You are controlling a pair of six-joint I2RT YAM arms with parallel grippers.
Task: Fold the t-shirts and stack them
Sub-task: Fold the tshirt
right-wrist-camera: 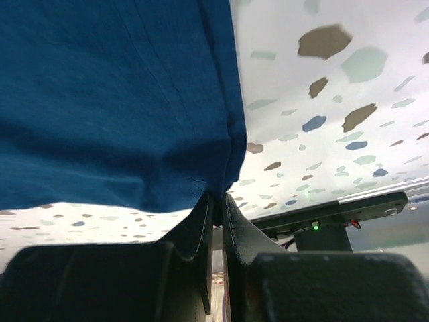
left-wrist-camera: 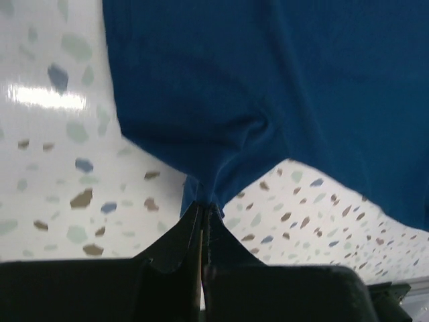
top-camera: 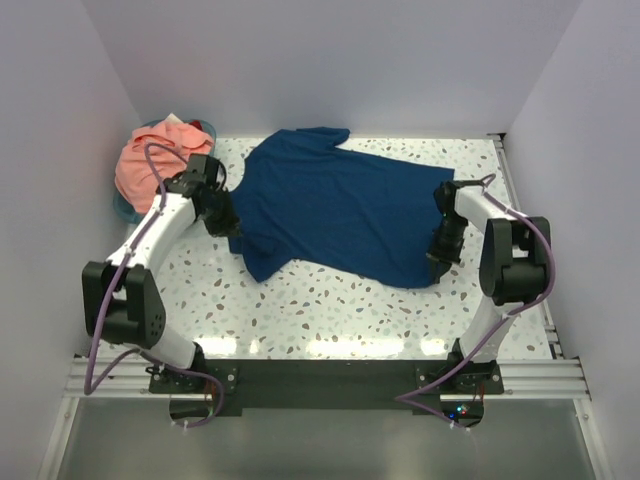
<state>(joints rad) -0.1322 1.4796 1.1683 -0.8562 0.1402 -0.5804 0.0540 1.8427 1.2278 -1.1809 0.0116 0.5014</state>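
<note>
Jaws of left gripper (top-camera: 225,222) and right gripper (top-camera: 437,258) each clamp 1 edge of navy t-shirt (top-camera: 340,205), frame centre.

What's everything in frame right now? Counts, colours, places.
blue t-shirt: one, dark blue, spread across the middle of the table, pinched at its near-left and near-right edges
pink t-shirt: one, salmon-pink, bunched up in the basket
basket: one, teal, far-left corner of the table
table: one, white with coloured speckles, under everything
left arm: one, white and black, reaching to the shirt's left edge
right arm: one, white and black, reaching to the shirt's right edge
left gripper: one, black, shut on the blue t-shirt
right gripper: one, black, shut on the blue t-shirt
</note>
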